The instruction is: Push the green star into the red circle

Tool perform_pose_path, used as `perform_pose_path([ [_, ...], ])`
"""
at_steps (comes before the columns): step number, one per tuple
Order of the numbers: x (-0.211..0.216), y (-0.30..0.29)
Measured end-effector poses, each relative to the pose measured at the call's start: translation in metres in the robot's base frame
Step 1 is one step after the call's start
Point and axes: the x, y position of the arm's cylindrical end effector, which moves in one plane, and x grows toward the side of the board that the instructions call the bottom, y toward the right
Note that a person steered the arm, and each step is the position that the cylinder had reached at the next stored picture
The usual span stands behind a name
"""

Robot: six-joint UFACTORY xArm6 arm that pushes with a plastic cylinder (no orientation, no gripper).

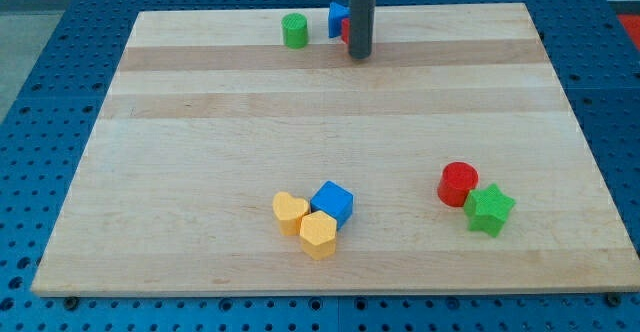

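1. Green star [490, 210] down at the view's lower right, flat on the wooden desk [200, 152], pressed right up against the red circle [459, 184]
2. Red circle just up and to the view's left of the star, edges touching
3. My tip [360, 56] way off at the view's top, near the far edge, well apart from star and circle
4. No fingers on this rig, only a straight dark rod, so nothing to open or clamp
5. Behind the rod, a blue block [338, 18] and a sliver of a red block [345, 30], shapes mostly hidden by the rod, contact with the tip impossible to tell
6. Green cylinder [294, 30] just to the view's left of that pair, upright
7. Lower middle: blue cube [332, 203], yellow heart [290, 212] and yellow hexagon [318, 234] huddled together, touching
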Motion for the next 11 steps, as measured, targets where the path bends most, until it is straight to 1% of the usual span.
perform_pose_path([
  [2,0.080,0.054],
  [5,0.179,0.141],
  [6,0.218,0.163],
  [7,0.260,0.171],
  [8,0.273,0.163],
  [11,0.265,0.107],
])
